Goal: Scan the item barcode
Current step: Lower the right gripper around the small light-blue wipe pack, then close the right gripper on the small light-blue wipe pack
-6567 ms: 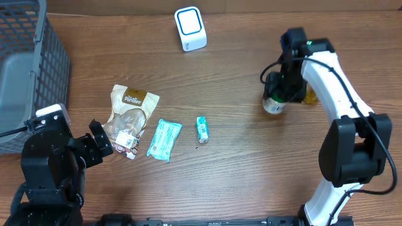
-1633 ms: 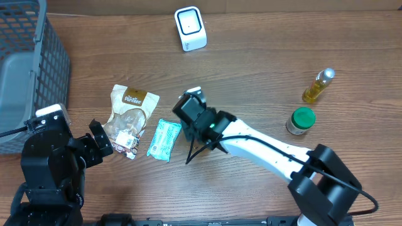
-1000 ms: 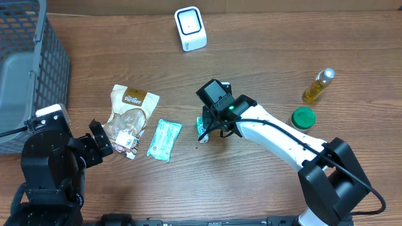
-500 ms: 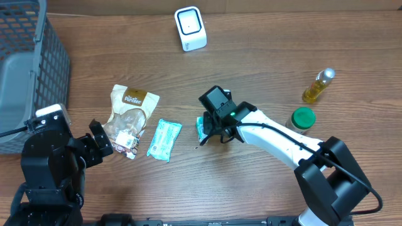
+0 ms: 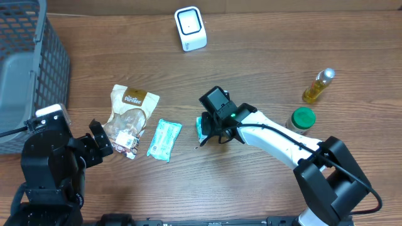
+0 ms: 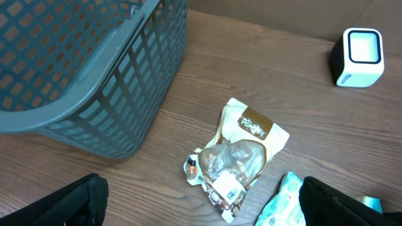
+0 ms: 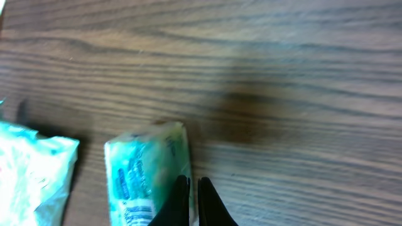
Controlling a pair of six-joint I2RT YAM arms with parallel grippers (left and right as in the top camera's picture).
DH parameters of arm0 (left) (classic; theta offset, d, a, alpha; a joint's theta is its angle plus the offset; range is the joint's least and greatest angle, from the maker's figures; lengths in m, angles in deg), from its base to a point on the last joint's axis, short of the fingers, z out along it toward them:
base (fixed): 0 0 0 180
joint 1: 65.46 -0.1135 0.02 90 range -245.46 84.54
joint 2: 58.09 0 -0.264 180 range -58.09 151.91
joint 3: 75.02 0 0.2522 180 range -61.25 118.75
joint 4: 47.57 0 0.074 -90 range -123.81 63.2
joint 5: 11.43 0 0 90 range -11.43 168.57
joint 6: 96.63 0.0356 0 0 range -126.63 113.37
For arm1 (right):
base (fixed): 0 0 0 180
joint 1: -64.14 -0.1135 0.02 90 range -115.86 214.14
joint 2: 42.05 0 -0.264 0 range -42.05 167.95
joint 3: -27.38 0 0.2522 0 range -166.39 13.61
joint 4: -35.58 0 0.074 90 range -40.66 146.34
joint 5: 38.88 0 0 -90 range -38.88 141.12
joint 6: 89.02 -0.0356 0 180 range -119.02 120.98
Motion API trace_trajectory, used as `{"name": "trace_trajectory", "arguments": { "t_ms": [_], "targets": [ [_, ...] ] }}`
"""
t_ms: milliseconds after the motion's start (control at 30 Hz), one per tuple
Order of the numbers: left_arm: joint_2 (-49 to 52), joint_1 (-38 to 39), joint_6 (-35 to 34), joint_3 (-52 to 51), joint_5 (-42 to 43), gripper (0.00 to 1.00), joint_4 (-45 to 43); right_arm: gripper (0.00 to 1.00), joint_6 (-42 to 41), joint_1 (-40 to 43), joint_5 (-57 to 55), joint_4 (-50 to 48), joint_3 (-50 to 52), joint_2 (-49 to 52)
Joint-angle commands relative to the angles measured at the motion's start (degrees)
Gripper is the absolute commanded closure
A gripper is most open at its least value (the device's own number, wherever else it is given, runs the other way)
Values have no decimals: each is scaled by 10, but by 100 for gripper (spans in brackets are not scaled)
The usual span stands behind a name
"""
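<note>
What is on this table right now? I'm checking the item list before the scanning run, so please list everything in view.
basket: one, grey, far left corner
scanner: one, white with a blue ring, far edge, centre
snack bag: one, tan and brown, left of centre
large packet: one, teal, just right of the snack bag
small packet: one, teal, centre
bottle: one, yellow, right side
jar: one, green lid, beside the bottle, nearer the robot
table: one, brown wood
left gripper: one, black, open, beside the snack bag
right gripper: one, black, shut, at the small packet's edge
</note>
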Motion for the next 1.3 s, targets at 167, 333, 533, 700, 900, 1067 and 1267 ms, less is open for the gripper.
{"name": "trace_trajectory", "arguments": {
  "t_ms": [167, 333, 533, 700, 900, 1067, 1267],
  "targets": [
    [-2, -3, -2, 3, -6, 1, 0, 96, 0, -5, 82, 4, 3, -2],
    [-2, -3, -2, 3, -6, 0, 0, 96, 0, -5, 81, 0, 3, -2],
    [-2, -3, -2, 3, -6, 1, 0, 88, 0, -5, 80, 0, 3, -2],
    [-2, -3, -1, 3, -6, 0, 0, 74, 0, -5, 67, 0, 3, -2],
    [-2, -3, -2, 3, -6, 1, 0, 57, 0, -5, 66, -33, 3, -2],
    [-2, -3, -2, 3, -6, 0, 0, 67, 0, -5, 66, -27, 3, -2],
    [-2, -3, -2, 3, -6, 1, 0, 64, 0, -8, 66, -14, 3, -1]
  ]
}}
